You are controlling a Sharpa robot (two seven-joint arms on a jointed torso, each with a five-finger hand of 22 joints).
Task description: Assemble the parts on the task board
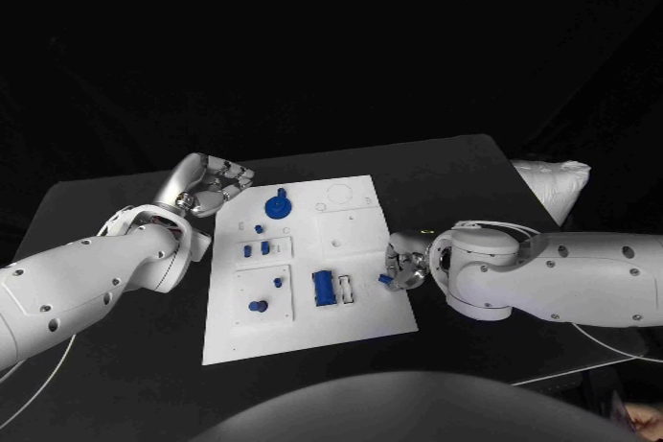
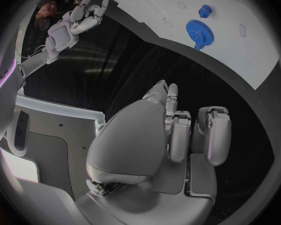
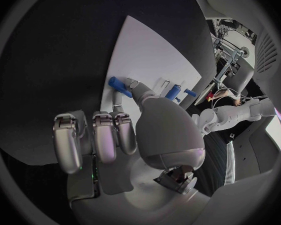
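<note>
— Where's the task board [image 1: 353, 313]?

— I see it mid-counter [image 1: 456, 164], white, long side running 12 to 6. A blue gear [image 1: 279, 207] sits toward its 11 o'clock corner, a blue block [image 1: 324, 288] near 6.

— Left robot hand [image 1: 207, 186]?

— It's off the board's 10 o'clock edge, over bare counter, fingers curled in, holding nothing.

— Right robot hand [image 1: 402, 261]?

— At the board's 3 o'clock edge. Its wrist view shows a fingertip [image 3: 132, 85] against a small blue peg [image 3: 119, 86]; I can't tell if it's gripped.
</note>
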